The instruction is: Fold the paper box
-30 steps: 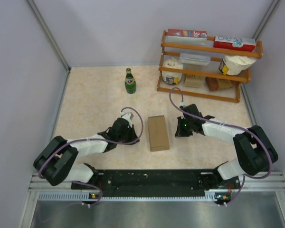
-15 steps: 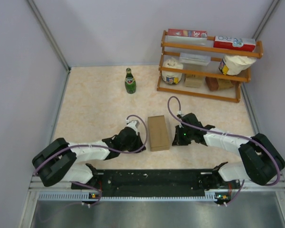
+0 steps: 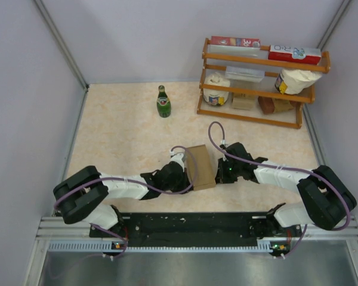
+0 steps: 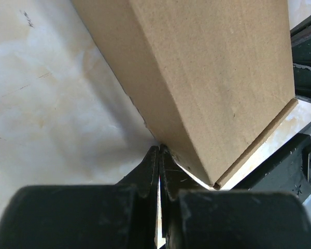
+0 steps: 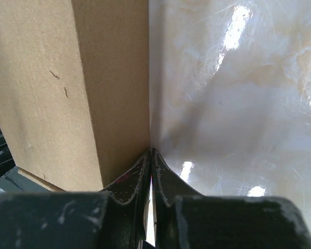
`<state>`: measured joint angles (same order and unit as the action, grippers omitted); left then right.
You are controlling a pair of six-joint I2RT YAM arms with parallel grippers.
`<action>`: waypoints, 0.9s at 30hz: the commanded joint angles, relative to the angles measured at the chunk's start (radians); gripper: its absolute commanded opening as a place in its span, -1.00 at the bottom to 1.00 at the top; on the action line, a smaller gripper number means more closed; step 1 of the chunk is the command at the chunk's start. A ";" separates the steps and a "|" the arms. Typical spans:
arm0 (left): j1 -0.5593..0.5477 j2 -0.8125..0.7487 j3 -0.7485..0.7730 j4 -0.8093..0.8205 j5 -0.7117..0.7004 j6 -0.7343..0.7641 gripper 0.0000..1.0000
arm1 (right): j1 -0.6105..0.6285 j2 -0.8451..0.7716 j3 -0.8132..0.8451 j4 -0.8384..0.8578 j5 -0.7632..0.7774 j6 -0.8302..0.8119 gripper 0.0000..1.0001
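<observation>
Two grippers flank the paper box point(image 3: 200, 167), which lies closed and flat near the front edge of the table point(image 3: 119, 131). The left gripper point(image 4: 159, 151), fingers pressed together, has its tips at the foot of the box's left wall; the right gripper point(image 5: 151, 153), likewise closed on nothing, meets the opposite wall. A green bottle point(image 3: 162, 102) stands well behind

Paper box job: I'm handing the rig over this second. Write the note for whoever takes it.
Left tool: shut, empty, tips at the foot of the left side wall of the paper box.
Right tool: shut, empty, tips at the foot of its right side wall.
Box: lies flat on the table, between both tools.
Done: looks folded into a closed oblong box.
Left: its near end edge sits slightly proud; probably press it in, then back both arms off.
</observation>
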<state>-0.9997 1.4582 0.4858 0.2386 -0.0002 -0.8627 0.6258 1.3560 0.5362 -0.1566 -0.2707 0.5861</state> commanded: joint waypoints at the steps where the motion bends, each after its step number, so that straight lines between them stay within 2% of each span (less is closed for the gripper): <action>1: -0.039 0.068 0.049 -0.004 0.011 -0.016 -1.00 | 0.052 0.022 0.002 0.103 -0.124 0.057 -0.90; 4: -0.039 0.064 0.054 -0.033 0.011 -0.012 -1.00 | 0.052 0.017 0.008 0.079 -0.096 0.051 -0.91; 10: -0.037 -0.048 0.048 -0.267 -0.161 -0.012 -1.00 | 0.052 -0.089 0.025 -0.095 0.086 0.017 -0.89; 14: -0.039 -0.166 0.001 -0.373 -0.244 -0.041 -0.64 | 0.051 -0.196 0.001 -0.165 0.293 0.052 -0.74; 17: -0.039 -0.284 -0.085 -0.381 -0.279 -0.065 -0.25 | 0.048 -0.296 -0.034 -0.188 0.390 0.098 -0.46; 20: -0.039 -0.395 -0.119 -0.401 -0.303 -0.049 -0.04 | 0.045 -0.408 -0.061 -0.196 0.433 0.112 -0.11; 21: -0.039 -0.429 -0.113 -0.422 -0.319 -0.035 0.28 | 0.045 -0.441 -0.064 -0.202 0.441 0.110 -0.06; 23: -0.039 -0.484 -0.083 -0.493 -0.355 -0.009 0.53 | 0.045 -0.503 -0.050 -0.219 0.461 0.097 -0.01; 24: -0.039 -0.507 -0.066 -0.534 -0.383 0.008 0.58 | 0.045 -0.535 -0.039 -0.228 0.479 0.089 0.03; 27: -0.037 -0.596 -0.014 -0.591 -0.443 0.057 0.68 | 0.043 -0.622 0.002 -0.270 0.530 0.054 0.35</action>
<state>-1.0359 0.9501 0.3958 -0.2489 -0.3302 -0.8780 0.6708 0.8303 0.4732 -0.3805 0.1513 0.6724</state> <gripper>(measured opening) 0.815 0.605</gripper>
